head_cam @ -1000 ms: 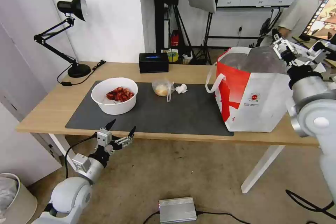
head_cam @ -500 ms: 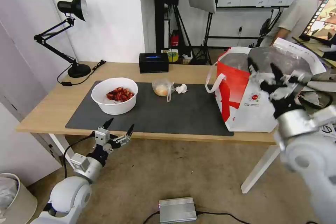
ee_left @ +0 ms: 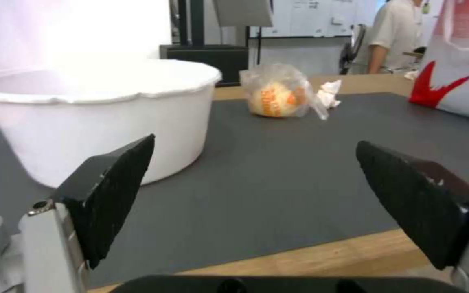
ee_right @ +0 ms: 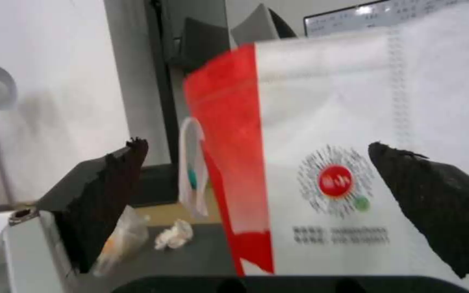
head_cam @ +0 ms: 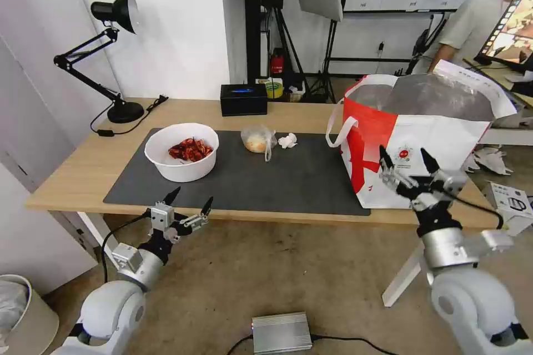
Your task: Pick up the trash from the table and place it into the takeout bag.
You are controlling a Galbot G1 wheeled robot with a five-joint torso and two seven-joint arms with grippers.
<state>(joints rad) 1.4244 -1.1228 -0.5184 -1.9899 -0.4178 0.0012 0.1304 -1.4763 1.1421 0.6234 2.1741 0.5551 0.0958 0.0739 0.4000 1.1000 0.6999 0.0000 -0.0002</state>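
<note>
Right gripper [head_cam: 408, 162]: fingers spread apart, nothing between them, held in front of the near face of the takeout bag [head_cam: 422, 144], level with its small round logo [head_cam: 403, 154]. In the right wrist view the gripper [ee_right: 256, 183] faces the bag [ee_right: 354, 134] squarely, logo [ee_right: 336, 180] between the fingertips.

Left gripper [head_cam: 189, 202]: fingers likewise apart and empty, held just off the near edge of the table [head_cam: 78, 175], below and near the white bowl of red shells [head_cam: 181, 151]. In the left wrist view the gripper [ee_left: 253, 150] looks across the dark grey mat [ee_left: 278, 162] with the bowl [ee_left: 99, 114] close ahead.

Trash: the bowl stands on the left part of the mat [head_cam: 288, 177]. The clear bag with bun [head_cam: 257, 141] lies at the mat's far edge, the crumpled white tissue [head_cam: 287, 140] just to its right.

The takeout bag stands upright at the table's right end, mouth open, silver lining showing. A black tissue box [head_cam: 244, 99] sits at the far edge; a black desk lamp [head_cam: 114, 55] stands far left.
</note>
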